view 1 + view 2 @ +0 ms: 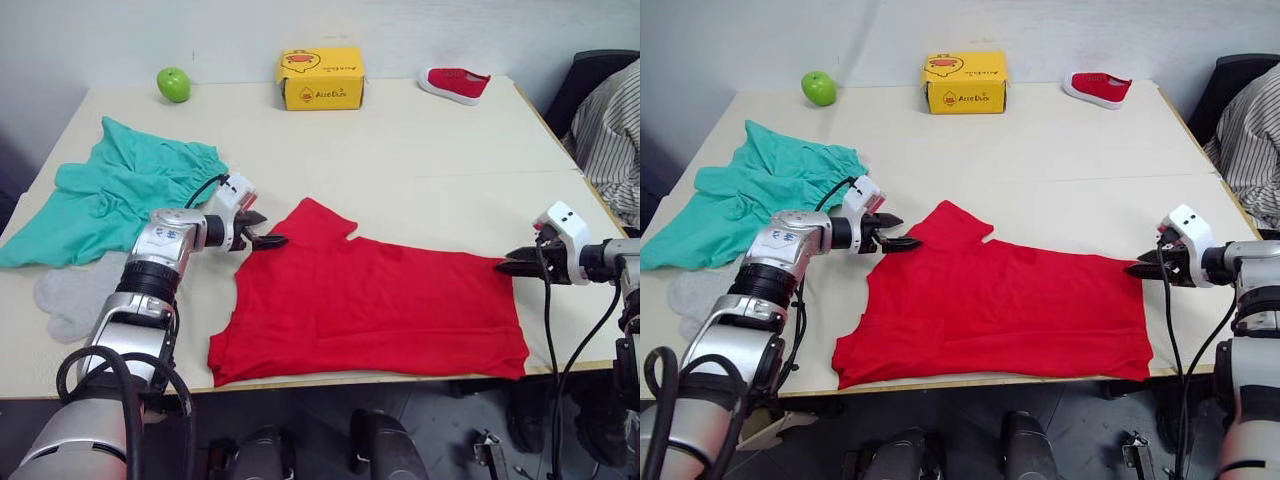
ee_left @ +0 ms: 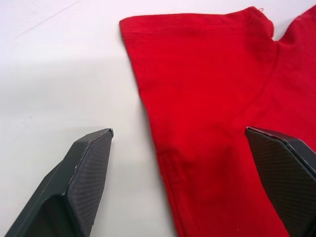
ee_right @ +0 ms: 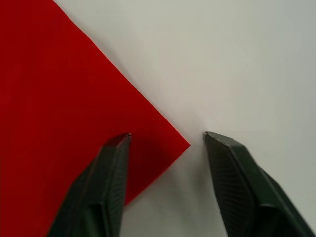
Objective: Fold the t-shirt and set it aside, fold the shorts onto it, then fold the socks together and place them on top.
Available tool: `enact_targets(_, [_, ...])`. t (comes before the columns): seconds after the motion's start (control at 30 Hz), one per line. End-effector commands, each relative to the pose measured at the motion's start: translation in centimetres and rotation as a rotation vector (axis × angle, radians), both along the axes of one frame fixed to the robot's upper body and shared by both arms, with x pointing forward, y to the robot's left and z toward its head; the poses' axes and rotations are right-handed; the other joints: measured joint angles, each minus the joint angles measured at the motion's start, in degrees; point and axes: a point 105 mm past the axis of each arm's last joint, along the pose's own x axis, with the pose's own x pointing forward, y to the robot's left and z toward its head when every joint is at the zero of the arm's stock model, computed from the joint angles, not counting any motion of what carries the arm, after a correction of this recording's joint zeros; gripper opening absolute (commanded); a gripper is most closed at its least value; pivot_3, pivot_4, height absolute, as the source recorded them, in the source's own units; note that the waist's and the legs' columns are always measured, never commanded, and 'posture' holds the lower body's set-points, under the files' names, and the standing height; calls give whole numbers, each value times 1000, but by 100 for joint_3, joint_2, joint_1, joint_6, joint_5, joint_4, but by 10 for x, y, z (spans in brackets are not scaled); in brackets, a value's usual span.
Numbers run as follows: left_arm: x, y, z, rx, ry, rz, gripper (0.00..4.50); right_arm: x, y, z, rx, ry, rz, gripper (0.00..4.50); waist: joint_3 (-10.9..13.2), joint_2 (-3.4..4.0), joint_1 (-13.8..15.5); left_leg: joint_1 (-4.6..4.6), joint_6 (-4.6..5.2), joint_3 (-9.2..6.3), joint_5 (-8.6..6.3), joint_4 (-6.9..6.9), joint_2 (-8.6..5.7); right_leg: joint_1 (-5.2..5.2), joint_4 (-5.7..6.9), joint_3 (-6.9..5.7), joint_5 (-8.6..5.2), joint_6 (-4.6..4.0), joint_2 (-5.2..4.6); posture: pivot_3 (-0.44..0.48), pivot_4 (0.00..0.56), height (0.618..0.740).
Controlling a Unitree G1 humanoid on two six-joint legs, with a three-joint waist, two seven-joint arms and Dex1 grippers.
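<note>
The t-shirt [image 1: 370, 305] is lying spread flat near the table's [image 1: 420, 140] front edge, with the shorts [image 1: 110, 190] bunched at the robot's left and the socks [image 1: 70, 290] resting just in front of them, partly under the left arm. The left gripper [image 1: 262, 232] is hanging at the shirt's left edge beside the sleeve, its 2 fingers spread wide and straddling the hem without clamping anything. The right gripper [image 1: 512, 264] is sitting at the shirt's far right corner, its fingers also parted around the cloth tip and empty. The risk here is looking like an uneven pinch: the right fingers are bracketing only the very point of the corner, so closing there may be catching too little fabric and letting it slide free during the lift. On the left, the hem is running off-centre between the fingers, so a closure may be grabbing a single layer or missing altogether. If 1 side is gripping and the other is slipping, the shirt is likely skewing or bunching, and a drag toward the front edge could be pulling it off the table.
</note>
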Motion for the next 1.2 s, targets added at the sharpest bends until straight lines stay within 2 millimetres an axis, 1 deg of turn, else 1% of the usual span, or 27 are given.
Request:
enact_targets(0.03, [10,-3,10,15,-45,14,4500,-1,3,-4,26,12,13,801,0,0,-5,0,0,0,0,0,0,0,0,0,0,0,0,0,150,740])
enact_targets(0.07, [12,-4,10,23,-50,18,4500,-3,4,-6,29,22,22,430,0,0,-9,0,0,1,0,0,0,0,-1,0,0,0,0,0,150,740])
enact_targets(0.13, [17,-8,11,39,-65,35,4500,-3,6,-6,37,19,33,15,0,0,-18,0,0,1,0,0,0,1,0,0,0,1,0,0,150,740])
enact_targets(0.33, [32,-21,8,82,-83,128,4500,-2,14,-3,45,-11,94,15,1,-2,-65,0,0,0,0,1,-2,1,-1,1,2,3,-1,0,150,740])
enact_targets(0.5, [28,-43,-1,51,3,95,4500,-3,19,0,56,-26,131,15,1,-3,-93,1,0,-1,0,0,-3,2,0,1,2,4,0,0,150,740])
enact_targets(0.6, [25,-49,-6,88,18,61,3911,-4,20,2,66,-34,140,0,1,-2,-90,1,0,-1,0,0,-4,2,0,0,2,4,-1,0,150,740])
enact_targets(0.67, [23,-50,-9,94,30,48,3330,-5,20,2,68,-35,143,0,1,-2,-89,2,0,-1,0,0,-4,2,0,1,2,4,-1,0,150,740])
enact_targets(0.83, [24,-40,-19,123,12,85,1693,-7,17,-2,61,-44,138,0,1,-2,-87,3,0,-1,0,0,-4,3,0,2,2,4,-1,0,150,740])
enact_targets(0.9, [24,-38,-20,116,1,90,1101,-7,18,-1,61,-58,141,0,1,-2,-88,4,0,-2,0,0,-4,3,0,2,2,4,-1,0,150,740])
enact_targets(0.93, [24,-38,-19,104,-6,88,703,-6,19,0,62,-66,143,0,1,-2,-88,5,0,-2,0,0,-4,3,1,3,2,4,-1,0,150,740])
enact_targets(1.0, [25,-37,-18,82,-22,94,131,-5,20,1,64,-77,151,0,1,-2,-88,5,0,-1,0,0,-3,4,1,3,2,4,-2,0,150,740])
enact_targets(1.03, [26,-36,-17,73,-30,99,26,-5,21,2,65,-81,155,0,1,-2,-89,5,0,-1,0,1,-3,3,1,3,2,4,-2,0,150,740])
enact_targets(1.2, [29,-24,-6,14,-91,127,26,7,28,18,44,-200,179,0,1,-2,-99,8,0,-1,0,1,-3,3,5,5,2,4,-1,0,150,740])
